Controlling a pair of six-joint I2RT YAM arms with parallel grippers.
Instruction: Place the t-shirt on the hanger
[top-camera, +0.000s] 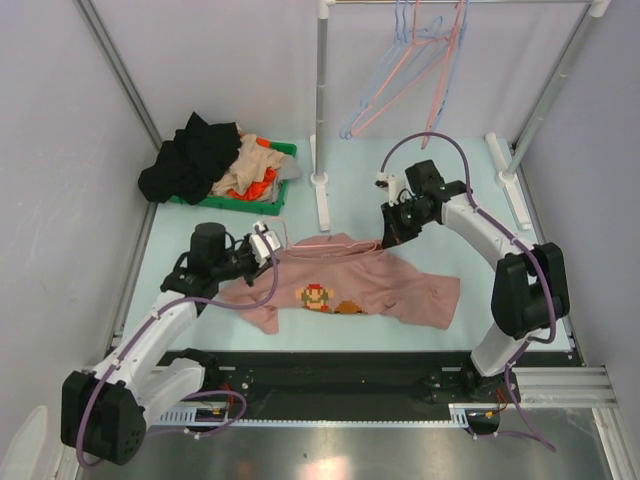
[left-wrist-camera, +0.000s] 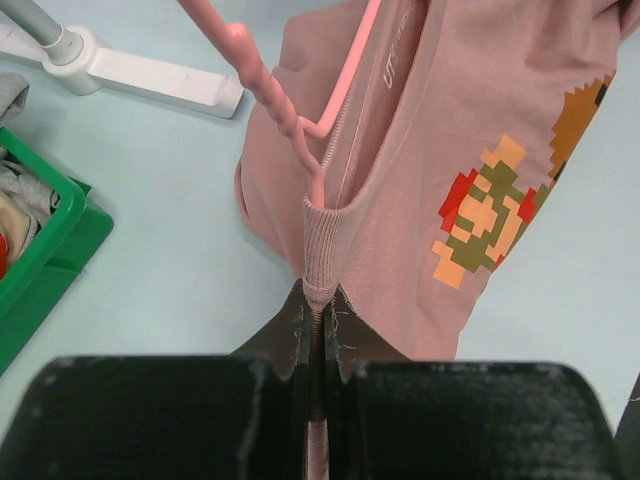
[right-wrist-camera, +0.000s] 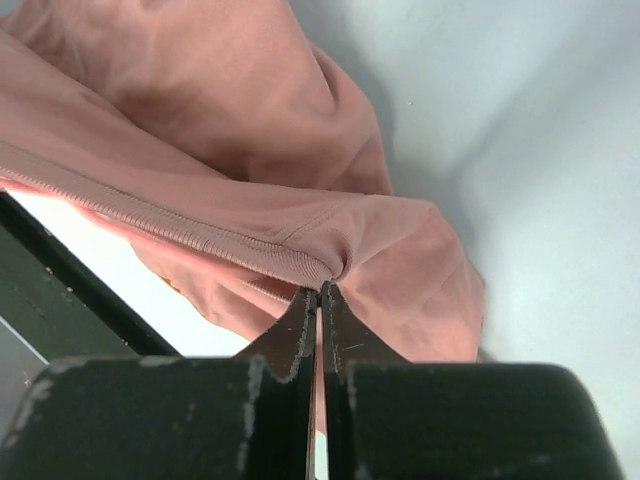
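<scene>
At the far left of the pale-blue counter (top-camera: 420, 190) a green plastic bin (top-camera: 272, 206) holds a heap of black, beige and orange clothes, well apart from the work. Next comes the left hand (top-camera: 268, 245), clenched on the ribbed neckband of the dusty-pink cloth t-shirt (top-camera: 400, 285); its wrist view shows the band pinched tight between the closed fingers. Just beyond that grip lies the thin pale-pink triangular hanger (left-wrist-camera: 262, 80). Its hook points away from the shirt, and one shoulder rod already runs in through the neck opening, under the cloth. The shirt's neck is held up off the counter between the two arms, with the pixel-art print facing up and the body trailing toward the right. On the far side of the opening the right hand (top-camera: 385, 237) is likewise clenched on a ribbed edge of the shirt, so the opening is stretched between the two hands. The hanger's long axis seems to run along that same stretched line, with its hook end nearer the left hand. Seating the other shoulder will probably mean drawing cloth over the rod from the right hand's side.
</scene>
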